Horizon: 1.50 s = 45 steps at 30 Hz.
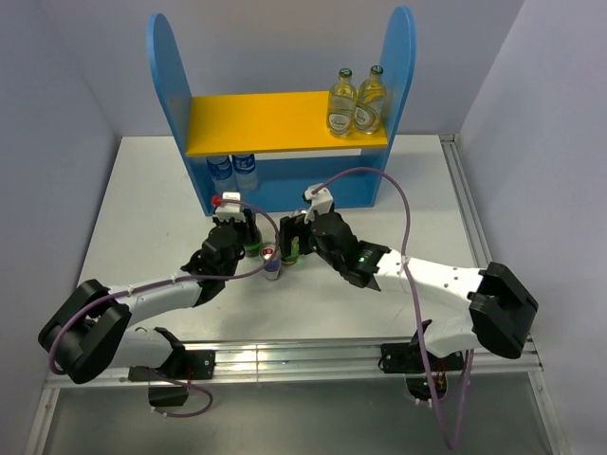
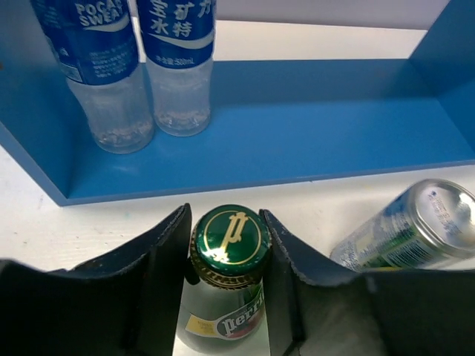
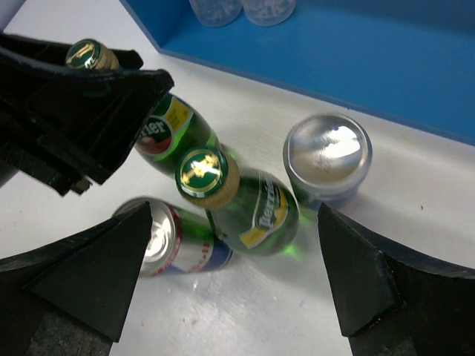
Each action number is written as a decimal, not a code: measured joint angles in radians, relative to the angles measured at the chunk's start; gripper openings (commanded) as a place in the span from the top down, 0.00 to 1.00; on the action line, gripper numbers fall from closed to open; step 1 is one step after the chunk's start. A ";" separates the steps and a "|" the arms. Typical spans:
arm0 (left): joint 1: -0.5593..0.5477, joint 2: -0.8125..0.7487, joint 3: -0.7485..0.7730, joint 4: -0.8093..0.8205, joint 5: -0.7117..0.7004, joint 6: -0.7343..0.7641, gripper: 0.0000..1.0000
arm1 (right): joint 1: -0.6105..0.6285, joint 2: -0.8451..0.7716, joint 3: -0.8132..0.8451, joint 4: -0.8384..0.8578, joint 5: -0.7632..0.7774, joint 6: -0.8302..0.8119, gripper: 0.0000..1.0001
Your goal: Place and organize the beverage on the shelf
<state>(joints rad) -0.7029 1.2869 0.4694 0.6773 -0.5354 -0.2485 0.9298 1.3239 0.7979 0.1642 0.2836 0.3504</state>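
Left gripper clamps the upright green bottle at its neck; right gripper gapes open — the second green bottle stands cap-up between its fingers, shelf beyond.

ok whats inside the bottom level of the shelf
two clear blue-labelled bottles stand at its left end; the remaining blue base looks bare. from above the yellow board hides most

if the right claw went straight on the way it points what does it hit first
Most likely the free green bottle, centred between the fingers of the open right claw. The standing can sits off to one side. Depth is unclear.
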 measured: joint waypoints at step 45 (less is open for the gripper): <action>0.040 -0.048 0.111 -0.269 0.033 0.019 1.00 | 0.015 0.148 0.075 0.089 0.116 -0.056 1.00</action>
<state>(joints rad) -0.6628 1.2392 0.5800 0.4088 -0.5022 -0.2291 0.9447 1.4719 0.8726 0.2535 0.3992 0.2943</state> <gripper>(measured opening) 0.415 0.393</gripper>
